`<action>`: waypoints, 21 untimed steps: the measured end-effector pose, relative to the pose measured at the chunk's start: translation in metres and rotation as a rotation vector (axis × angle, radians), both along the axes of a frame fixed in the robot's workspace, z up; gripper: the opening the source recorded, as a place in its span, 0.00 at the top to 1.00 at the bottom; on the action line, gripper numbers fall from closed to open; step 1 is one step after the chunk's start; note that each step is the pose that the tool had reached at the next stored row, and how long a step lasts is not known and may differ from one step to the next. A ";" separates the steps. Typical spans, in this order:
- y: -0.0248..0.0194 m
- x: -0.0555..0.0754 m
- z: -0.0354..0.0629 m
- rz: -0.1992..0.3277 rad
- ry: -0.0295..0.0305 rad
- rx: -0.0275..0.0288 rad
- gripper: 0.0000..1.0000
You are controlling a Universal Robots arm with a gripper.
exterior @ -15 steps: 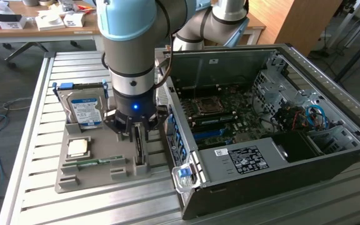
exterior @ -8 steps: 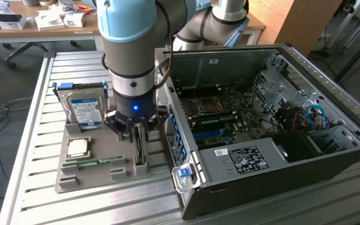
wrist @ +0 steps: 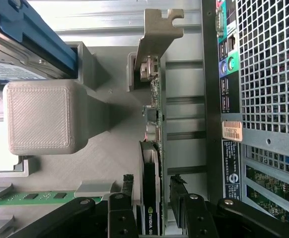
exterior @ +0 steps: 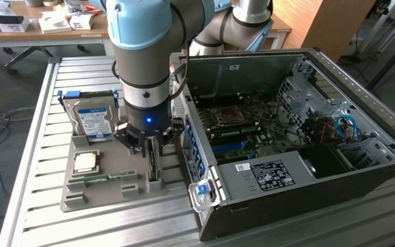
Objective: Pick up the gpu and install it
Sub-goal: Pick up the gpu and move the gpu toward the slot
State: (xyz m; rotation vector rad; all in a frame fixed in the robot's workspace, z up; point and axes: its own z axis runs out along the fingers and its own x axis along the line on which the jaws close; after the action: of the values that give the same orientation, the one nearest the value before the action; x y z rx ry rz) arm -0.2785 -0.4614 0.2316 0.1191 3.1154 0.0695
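I read the gripper point(exterior: 149, 145) point(wrist: 153, 210) as released, holding nothing | gpu point(exterior: 153, 165) point(wrist: 151, 163) stands on edge in the grey holder point(exterior: 94, 199), just beside the computer case point(exterior: 287, 188) | card lies directly below, between my fingers point(wrist: 122, 208), long axis crosswise to their closing line

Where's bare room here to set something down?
Slatted metal table on the exterior view's left of the grey plastic tray is bare. Crowded between tray and black computer case, where the gripper straddles the slim dark gpu.
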 end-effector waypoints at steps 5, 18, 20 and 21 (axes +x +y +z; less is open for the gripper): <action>0.0000 -0.001 -0.0001 0.000 0.0000 -0.0002 0.57; 0.0000 -0.001 -0.0023 0.000 0.0001 -0.0005 0.57; 0.0000 -0.001 -0.0024 0.000 0.0000 -0.0004 0.57; 0.0000 -0.001 -0.0024 0.000 0.0001 -0.0004 0.57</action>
State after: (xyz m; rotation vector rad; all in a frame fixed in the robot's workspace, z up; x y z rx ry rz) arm -0.2797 -0.4614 0.2292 0.1189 3.1155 0.0688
